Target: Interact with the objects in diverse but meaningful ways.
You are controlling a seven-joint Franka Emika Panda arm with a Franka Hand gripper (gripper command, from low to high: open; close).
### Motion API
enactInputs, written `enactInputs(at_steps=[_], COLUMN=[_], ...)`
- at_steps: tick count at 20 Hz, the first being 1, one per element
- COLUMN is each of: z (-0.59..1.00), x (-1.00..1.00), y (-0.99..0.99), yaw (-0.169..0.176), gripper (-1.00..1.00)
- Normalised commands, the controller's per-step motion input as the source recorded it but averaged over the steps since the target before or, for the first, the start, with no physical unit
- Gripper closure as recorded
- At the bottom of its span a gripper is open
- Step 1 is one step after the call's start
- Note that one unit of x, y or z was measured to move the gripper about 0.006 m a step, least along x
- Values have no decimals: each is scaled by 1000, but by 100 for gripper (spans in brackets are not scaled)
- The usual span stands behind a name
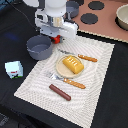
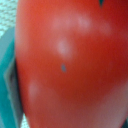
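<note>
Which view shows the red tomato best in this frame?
The wrist view: the red tomato fills nearly the whole picture, its glossy skin plain though blurred. In the exterior view only a small red sliver peeks out under the claw, beside the grey pot; its shape cannot be told there.

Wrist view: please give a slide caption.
Close-up of the red tomato filling the frame, held in the gripper.

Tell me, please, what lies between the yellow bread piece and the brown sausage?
In the exterior view, an orange-handled fork lies between the bread piece on the plate and the sausage.
</note>
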Motion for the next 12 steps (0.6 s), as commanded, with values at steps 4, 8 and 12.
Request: enactInputs(at_steps=[4, 8, 12], z=[981, 994, 763], x=[21, 276, 611], y=[68, 66, 46], yaw=[-84, -80, -62], gripper=[100, 100, 100])
